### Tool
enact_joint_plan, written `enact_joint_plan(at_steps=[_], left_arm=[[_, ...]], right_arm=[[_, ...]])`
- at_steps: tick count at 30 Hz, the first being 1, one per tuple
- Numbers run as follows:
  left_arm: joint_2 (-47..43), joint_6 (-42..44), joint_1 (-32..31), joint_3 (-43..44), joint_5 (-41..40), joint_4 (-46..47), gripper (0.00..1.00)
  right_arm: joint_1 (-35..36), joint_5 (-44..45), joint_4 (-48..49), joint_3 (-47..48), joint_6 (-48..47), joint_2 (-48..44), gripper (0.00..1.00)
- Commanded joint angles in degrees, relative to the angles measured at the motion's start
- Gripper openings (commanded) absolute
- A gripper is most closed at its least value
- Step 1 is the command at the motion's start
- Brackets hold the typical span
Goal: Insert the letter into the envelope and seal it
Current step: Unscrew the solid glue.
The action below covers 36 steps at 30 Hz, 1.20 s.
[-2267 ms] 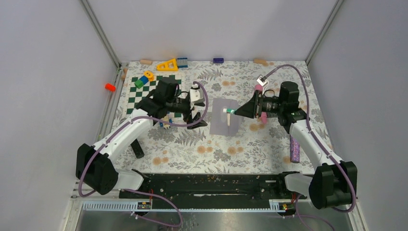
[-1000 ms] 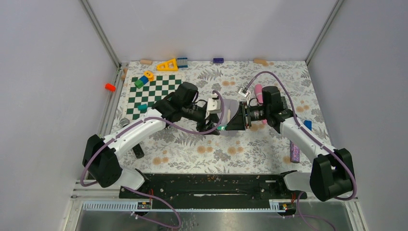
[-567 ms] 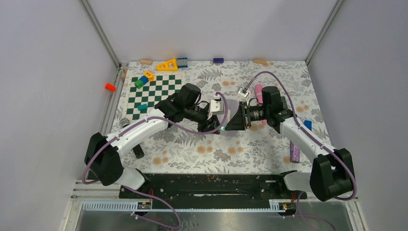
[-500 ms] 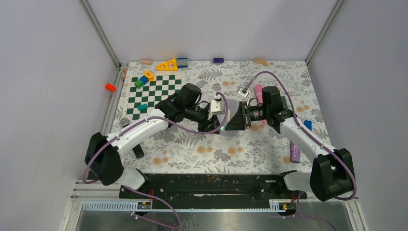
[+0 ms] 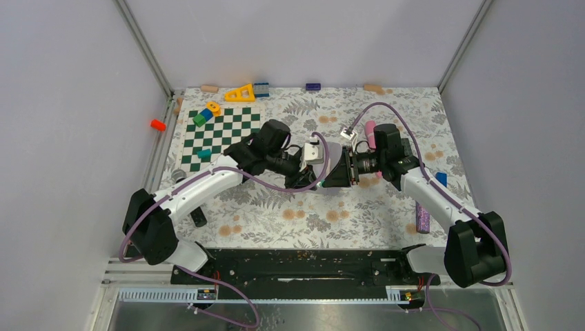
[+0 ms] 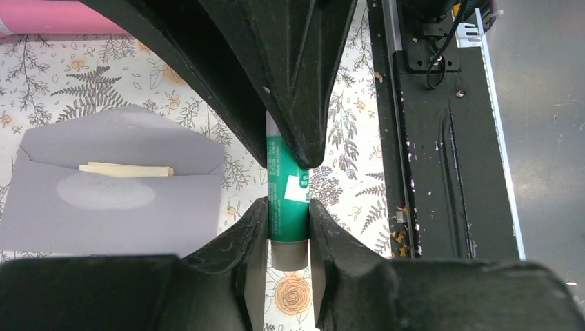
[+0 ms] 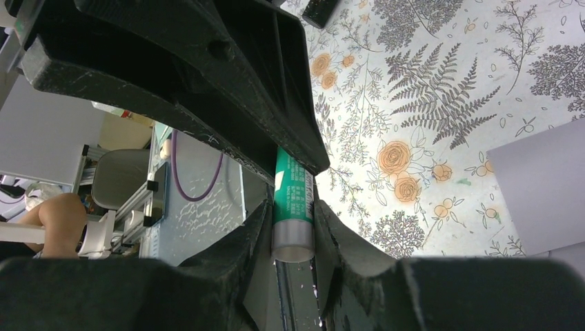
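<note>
A green glue stick [image 6: 286, 200] hangs between the two grippers above the floral table. My left gripper [image 6: 288, 207] is shut on one grey-tipped end, both pads touching it. My right gripper [image 7: 292, 210] is shut on the other end. In the top view the grippers meet tip to tip, left gripper [image 5: 312, 181] against right gripper [image 5: 332, 176]. The pale lavender envelope [image 6: 110, 200] lies flat beside them with its pointed flap open. The cream letter [image 6: 124, 169] pokes out of its mouth. A corner of the envelope [image 7: 545, 186] shows in the right wrist view.
A green checkerboard [image 5: 214, 138] with small coloured blocks lies at the back left. A pink cylinder [image 5: 370, 129] sits behind the right arm, a purple cylinder [image 5: 422, 215] and a blue block [image 5: 441, 179] to its right. The black base rail [image 6: 441, 138] runs along the near edge.
The left arm swung in from the checkerboard side to meet the right gripper, and its fingers have closed onto the glue stick. The right gripper kept its grip and moved a little sideways and down.
</note>
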Motion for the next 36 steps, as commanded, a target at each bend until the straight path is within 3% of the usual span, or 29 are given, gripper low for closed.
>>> enact_joint_plan(at_steps=[1,4,10,14,20,22,27,31,36], left_arm=[[0.5,0.7,-0.4,2.8,-0.5,0.8,0.16],[0.6,0.7,-0.6,2.9,-0.7,0.7,0.04],[0.4,-0.6,-0.6,2.9,-1.2,0.9,0.00],[-1.0,-2.1,-0.6,1.1,-2.8,3.5,0.00],[-1.2,-3.5,-0.6,0.9,-3.6,4.5,0.00],[-1.0,-3.5,-0.6,0.9,-1.6,4.2,0.00],[1.7,-0.7,-0.5,3.1,8.6,-1.8,0.00],[3.9,0.7,-0.6,4.5,12.3,-5.4,0.00],[5.6,0.7,-0.6,4.7,13.5,-6.7,0.00]], right_arm=[[0.6,-0.5,0.1,2.4,-0.7,0.1,0.25],[0.6,-0.5,0.1,2.6,-0.4,0.1,0.38],[-0.4,-1.5,-0.4,4.3,1.6,-0.4,0.76],[-2.9,-2.1,-0.3,4.7,4.2,-1.0,0.78],[-3.4,-3.3,-4.0,4.4,3.0,-0.2,0.71],[-3.4,-4.0,-9.4,4.6,-4.8,-1.3,0.71],[-3.4,4.2,-21.6,3.1,-34.2,-9.9,0.78],[-3.4,8.0,-21.2,-2.1,-53.3,-18.8,0.84],[-3.4,5.9,-18.1,-7.7,-65.7,-25.4,0.86]])
